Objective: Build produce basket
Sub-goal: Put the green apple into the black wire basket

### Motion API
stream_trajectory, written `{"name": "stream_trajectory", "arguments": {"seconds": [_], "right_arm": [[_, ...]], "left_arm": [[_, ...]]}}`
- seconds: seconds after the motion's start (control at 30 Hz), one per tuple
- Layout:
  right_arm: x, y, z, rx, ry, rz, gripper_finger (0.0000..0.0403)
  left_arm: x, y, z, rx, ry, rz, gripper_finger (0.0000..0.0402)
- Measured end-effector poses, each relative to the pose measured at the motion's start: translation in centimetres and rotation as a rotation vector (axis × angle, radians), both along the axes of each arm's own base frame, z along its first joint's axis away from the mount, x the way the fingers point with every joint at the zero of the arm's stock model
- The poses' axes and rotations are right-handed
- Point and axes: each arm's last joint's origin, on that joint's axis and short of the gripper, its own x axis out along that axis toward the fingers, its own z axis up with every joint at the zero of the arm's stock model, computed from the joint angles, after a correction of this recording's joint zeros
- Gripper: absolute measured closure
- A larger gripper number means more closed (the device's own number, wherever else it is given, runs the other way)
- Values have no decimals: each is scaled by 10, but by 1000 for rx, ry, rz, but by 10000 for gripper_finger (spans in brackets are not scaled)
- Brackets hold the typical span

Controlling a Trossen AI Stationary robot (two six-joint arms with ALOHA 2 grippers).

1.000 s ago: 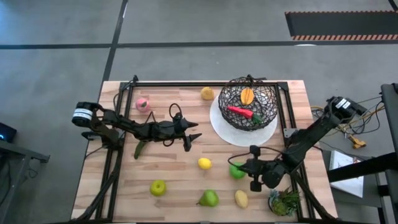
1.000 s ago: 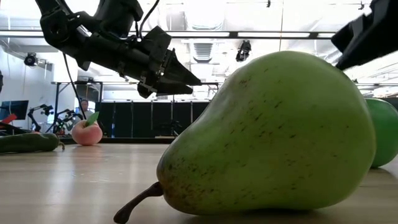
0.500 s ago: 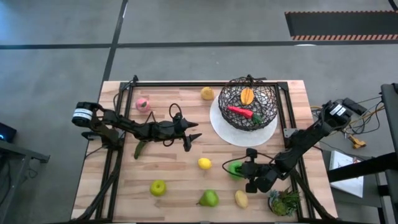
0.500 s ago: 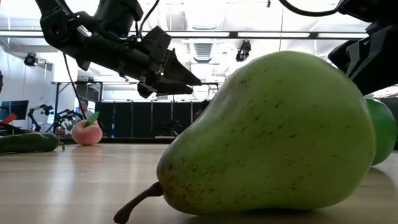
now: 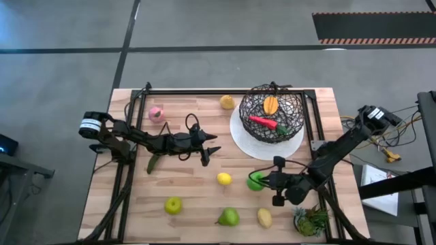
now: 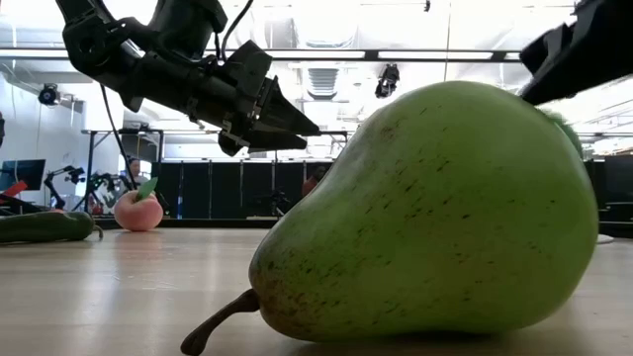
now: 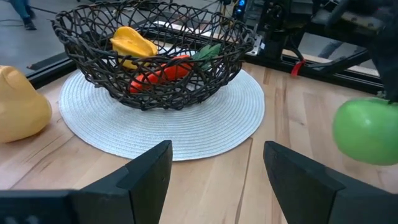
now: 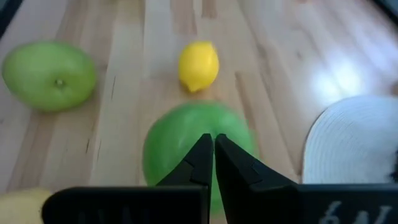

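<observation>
1. Pear lay on the desk at the near edge.
2. Right hand had its fingers fully closed at the top of a green apple.
3. Left hand hovered mid-desk, part open, empty.
4. Basket sat far right on a white mat.

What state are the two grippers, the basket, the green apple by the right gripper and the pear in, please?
left gripper: open, empty, above the table.
right gripper: shut on the green apple.
green apple: held off the table.
basket: upright, holding two pieces.
pear: lying on its side.
</observation>
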Motion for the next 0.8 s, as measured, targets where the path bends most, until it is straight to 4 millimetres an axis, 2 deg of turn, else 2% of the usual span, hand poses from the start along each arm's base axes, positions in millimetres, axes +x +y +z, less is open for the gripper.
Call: {"name": "stream_trajectory", "arguments": {"seconds": [0.27, 0.43, 0.53, 0.67, 0.8], "right_arm": [[-7, -12, 20, 1, -60, -24, 394], [-1, -12, 11, 49, -2, -24, 394], [2, -9, 1, 77, 56, -20, 387], [2, -6, -9, 149, 148, -5, 348], [-3, -8, -19, 150, 247, -60, 280]], "left_arm": [[0, 0, 0, 0, 0, -1, 164], [0, -2, 0, 12, 4, -18, 164], [0, -12, 0, 65, 17, -96, 164], [1, -28, 3, 111, 15, -176, 164], [0, -40, 4, 102, 10, -249, 164]]}}
